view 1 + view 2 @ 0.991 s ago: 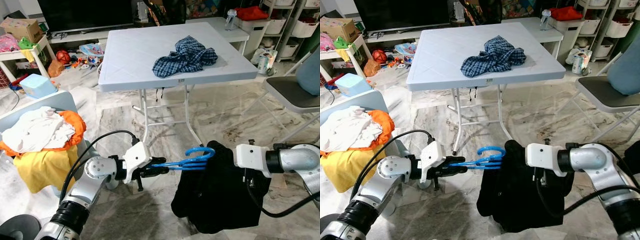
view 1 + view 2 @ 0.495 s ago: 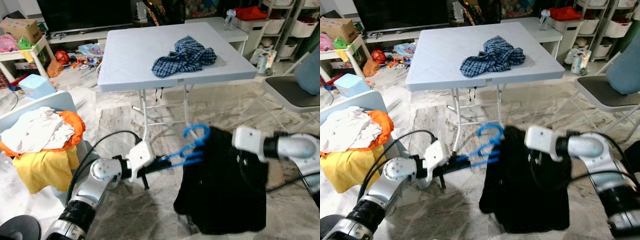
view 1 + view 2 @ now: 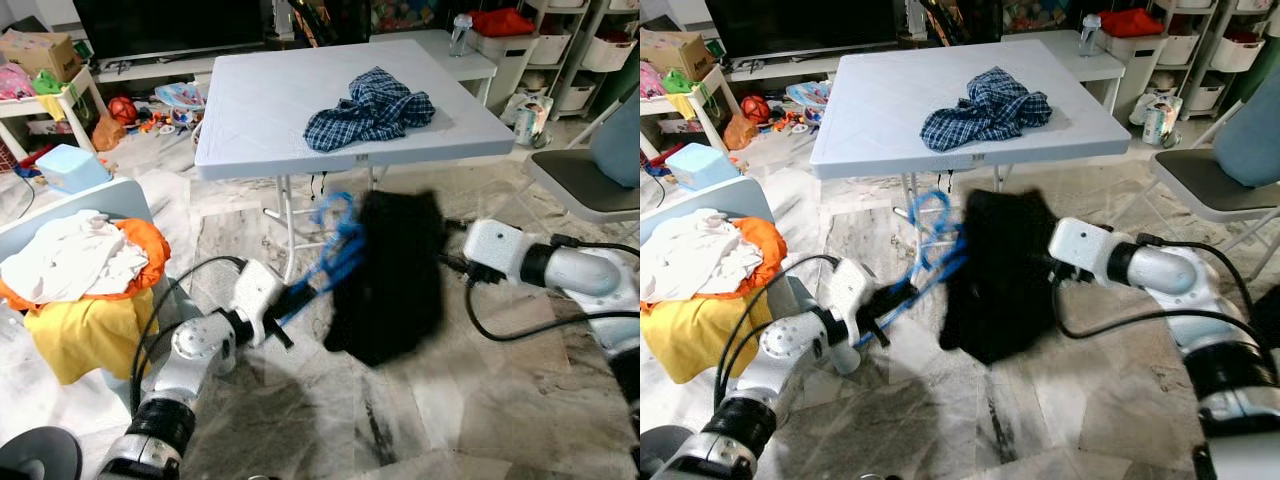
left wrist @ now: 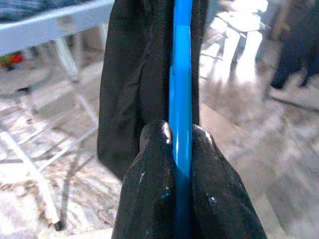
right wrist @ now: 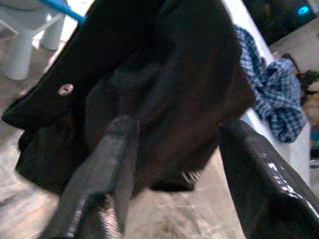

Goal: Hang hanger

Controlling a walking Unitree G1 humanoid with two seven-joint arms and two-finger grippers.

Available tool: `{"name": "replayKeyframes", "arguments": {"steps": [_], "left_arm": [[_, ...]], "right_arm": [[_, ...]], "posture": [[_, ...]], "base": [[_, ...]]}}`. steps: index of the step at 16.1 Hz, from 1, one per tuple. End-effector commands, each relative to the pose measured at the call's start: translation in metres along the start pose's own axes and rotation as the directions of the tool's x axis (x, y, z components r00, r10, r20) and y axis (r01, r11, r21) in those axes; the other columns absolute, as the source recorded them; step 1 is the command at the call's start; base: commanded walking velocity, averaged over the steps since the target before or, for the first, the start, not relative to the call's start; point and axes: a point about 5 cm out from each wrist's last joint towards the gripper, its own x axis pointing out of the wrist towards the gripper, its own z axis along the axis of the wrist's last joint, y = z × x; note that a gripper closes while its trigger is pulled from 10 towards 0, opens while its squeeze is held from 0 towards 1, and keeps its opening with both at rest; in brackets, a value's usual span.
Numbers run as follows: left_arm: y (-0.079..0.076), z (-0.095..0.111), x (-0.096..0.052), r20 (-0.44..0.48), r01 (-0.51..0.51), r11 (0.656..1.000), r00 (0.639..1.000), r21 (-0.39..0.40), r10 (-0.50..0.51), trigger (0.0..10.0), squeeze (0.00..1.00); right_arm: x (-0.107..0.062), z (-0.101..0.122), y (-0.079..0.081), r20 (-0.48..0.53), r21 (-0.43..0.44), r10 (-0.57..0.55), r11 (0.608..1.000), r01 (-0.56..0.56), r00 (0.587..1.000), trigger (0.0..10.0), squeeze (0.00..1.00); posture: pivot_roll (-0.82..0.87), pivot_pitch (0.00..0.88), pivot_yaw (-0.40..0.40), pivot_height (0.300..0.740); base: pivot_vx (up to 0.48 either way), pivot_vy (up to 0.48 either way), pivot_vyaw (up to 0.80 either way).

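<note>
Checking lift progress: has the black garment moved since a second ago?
Yes. The black garment has swung up and leftward, now reaching the white table's edge, off the floor.

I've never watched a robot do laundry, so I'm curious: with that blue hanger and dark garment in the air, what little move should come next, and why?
Probably pause and let the swing settle. The left end effector is clamped on the blue hanger, and the black garment on it is blurred in mid-air beside the white table. The right end effector is open around the cloth, and no rail is visible to hang it on.
</note>
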Motion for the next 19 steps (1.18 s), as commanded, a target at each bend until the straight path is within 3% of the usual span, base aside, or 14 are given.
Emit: {"name": "replayKeyframes", "arguments": {"steps": [1,2,3,5,6,7,9,10,11,13,14,16,19], "left_arm": [[0.008,0.016,0.004,0.071,-0.039,0.999,0.997,-0.002,0.039,0.0,0.0],[0.008,0.016,0.004,0.072,-0.04,0.999,0.997,-0.002,0.04,0.0,0.0],[0.007,0.017,0.006,0.081,-0.043,0.999,0.996,-0.008,0.044,0.0,0.0],[0.003,0.022,0.012,0.112,-0.027,0.999,0.993,-0.03,0.03,0.0,0.0],[0.001,0.023,0.013,0.115,-0.016,0.999,0.993,-0.03,0.02,0.0,0.0],[-0.001,0.024,0.014,0.115,-0.003,0.999,0.993,-0.033,0.007,0.0,0.0],[-0.003,0.024,0.015,0.116,0.021,0.999,0.993,-0.045,-0.016,0.0,0.0],[-0.005,0.026,0.017,0.124,0.037,0.997,0.992,-0.065,-0.029,0.0,0.0],[-0.005,0.026,0.017,0.125,0.04,0.997,0.992,-0.067,-0.031,0.0,0.0],[-0.008,0.027,0.02,0.137,0.043,0.995,0.99,-0.092,-0.03,0.0,0.0],[-0.014,0.027,0.023,0.149,0.043,0.992,0.989,-0.117,-0.025,0.0,0.0],[-0.019,0.029,0.025,0.171,0.025,0.989,0.985,-0.149,0.001,0.0,0.0],[-0.025,0.032,0.023,0.195,0.009,0.985,0.98,-0.17,0.025,0.0,0.0]], "right_arm": [[0.006,0.0,0.003,-0.008,0.029,-0.037,0.999,0.037,0.999,10.0,1.0],[0.007,-0.001,0.004,-0.011,0.046,-0.049,0.998,0.049,0.999,10.0,1.0],[0.012,-0.004,0.01,-0.018,0.118,-0.087,0.989,0.089,0.996,10.0,1.0],[0.025,-0.012,0.036,-0.048,0.404,-0.172,0.897,0.177,0.984,10.0,1.0],[0.031,-0.013,0.049,-0.05,0.545,-0.182,0.819,0.18,0.982,10.0,0.56],[0.033,-0.014,0.055,-0.055,0.603,-0.208,0.773,0.198,0.977,10.0,0.0],[0.038,-0.016,0.059,-0.088,0.665,-0.205,0.716,0.211,0.975,10.0,0.0],[0.042,-0.014,0.051,-0.089,0.696,-0.241,0.679,0.234,0.966,10.0,0.0],[0.043,-0.013,0.048,-0.1,0.692,-0.259,0.676,0.254,0.961,10.0,0.0],[0.044,-0.014,0.036,-0.148,0.703,-0.355,0.618,0.351,0.923,10.0,0.0],[0.045,-0.02,0.033,-0.199,0.734,-0.396,0.546,0.405,0.896,10.0,0.0],[0.046,-0.018,0.037,-0.202,0.696,-0.424,0.572,0.434,0.883,10.0,0.0],[0.05,-0.016,0.056,-0.213,0.738,-0.42,0.523,0.427,0.882,10.0,0.0]], "posture": [[-0.18,0.0,0.042,0.74],[-0.18,0.0,0.041,0.74],[-0.18,0.0,0.039,0.74],[-0.17,0.0,0.038,0.74],[-0.17,0.0,0.04,0.74],[-0.17,0.0,0.046,0.74],[-0.16,0.0,0.053,0.74],[-0.16,0.0,0.069,0.74],[-0.16,0.0,0.071,0.74],[-0.16,0.0,0.081,0.74],[-0.15,0.0,0.083,0.74],[-0.14,0.0,0.076,0.74],[-0.12,0.0,0.067,0.74]], "base": [[0.0,0.0,0.0],[0.0,0.0,0.0],[0.0,0.0,0.0],[0.0,0.0,0.0],[0.0,0.0,0.0],[0.0,0.0,0.0],[0.0,0.0,0.0],[0.0,0.0,0.0],[0.0,0.0,0.0],[0.0,0.0,0.0],[0.0,0.0,0.0],[0.0,0.0,0.0],[0.0,0.0,0.0]]}}
